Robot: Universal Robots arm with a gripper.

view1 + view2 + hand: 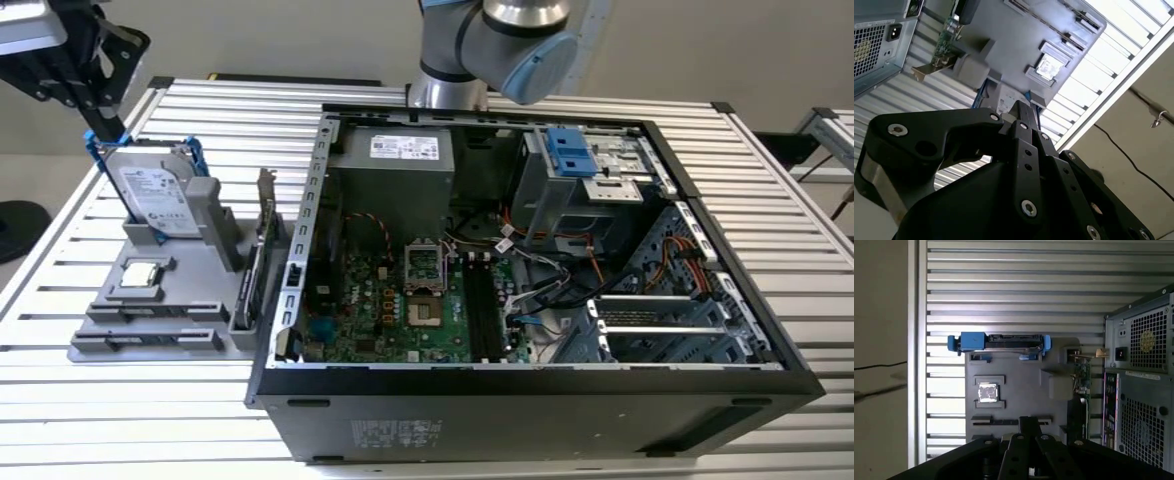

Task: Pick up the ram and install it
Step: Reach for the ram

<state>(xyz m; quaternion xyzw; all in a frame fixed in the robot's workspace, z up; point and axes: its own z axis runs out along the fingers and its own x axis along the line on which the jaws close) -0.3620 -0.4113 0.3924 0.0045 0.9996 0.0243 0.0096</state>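
Black gripper (pixel 1029 421) fingers sit pressed together with nothing between them, and the tool hangs over the grey tray (pixel 1019 375), by the blue-framed drive (pixel 999 341). Further off, at the tray's front edge, the ram (pixel 1077 417) appears to stand on edge, crosswise to the bracketed card (pixel 1083 377). Beyond, the black slots (pixel 483 315) look unfilled. Closed fingers would likely strike the ram's top edge. The card just beside it could be clipped or grabbed by mistake.
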